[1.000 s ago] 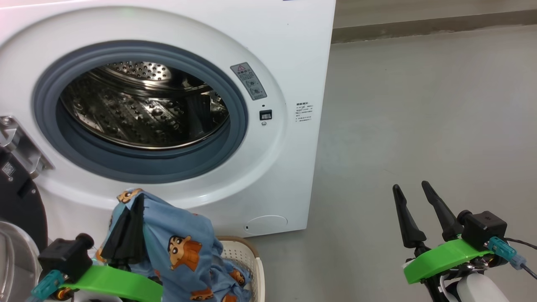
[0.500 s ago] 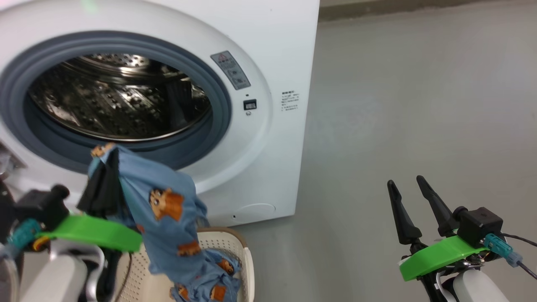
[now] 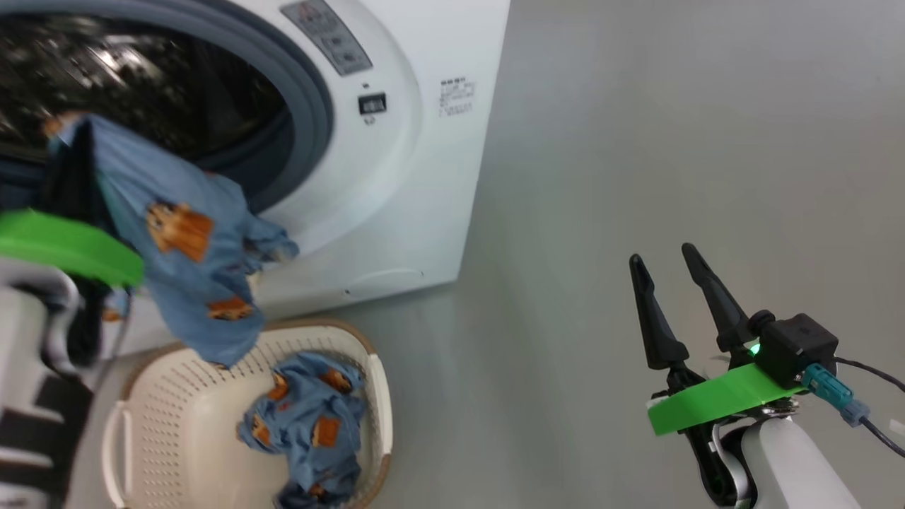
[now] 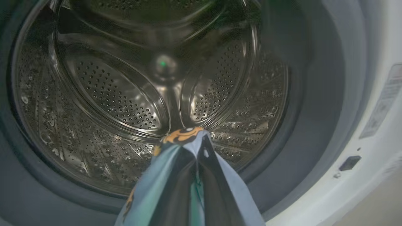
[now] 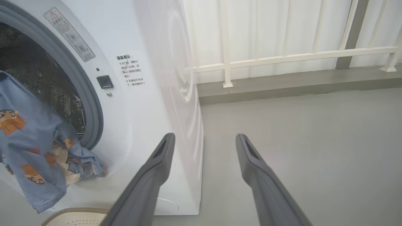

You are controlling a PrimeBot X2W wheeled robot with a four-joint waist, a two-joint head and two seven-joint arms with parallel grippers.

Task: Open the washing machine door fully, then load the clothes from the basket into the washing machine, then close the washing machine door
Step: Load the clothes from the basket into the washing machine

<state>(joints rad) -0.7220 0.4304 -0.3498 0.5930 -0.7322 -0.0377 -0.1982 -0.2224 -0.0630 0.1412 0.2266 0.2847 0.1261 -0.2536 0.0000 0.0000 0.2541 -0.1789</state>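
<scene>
The washing machine [image 5: 141,125] bears a warning-triangle label [image 5: 69,34]; its printed text [image 5: 131,70] is illegible.

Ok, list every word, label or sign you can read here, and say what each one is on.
Grey sticker on the washing machine front: a red warning triangle; its small print is too small to read.
Black print further right on the same panel: several lines of Chinese characters, too small to quote.
Nothing else is legible.

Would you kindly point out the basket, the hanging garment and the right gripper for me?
basket [image 3: 177,431]: head view, bare perforated floor.
hanging garment [image 3: 191,283]: head view, blue fabric mid-drape.
right gripper [image 3: 662,254]: head view, midway between its fingertips.
</scene>
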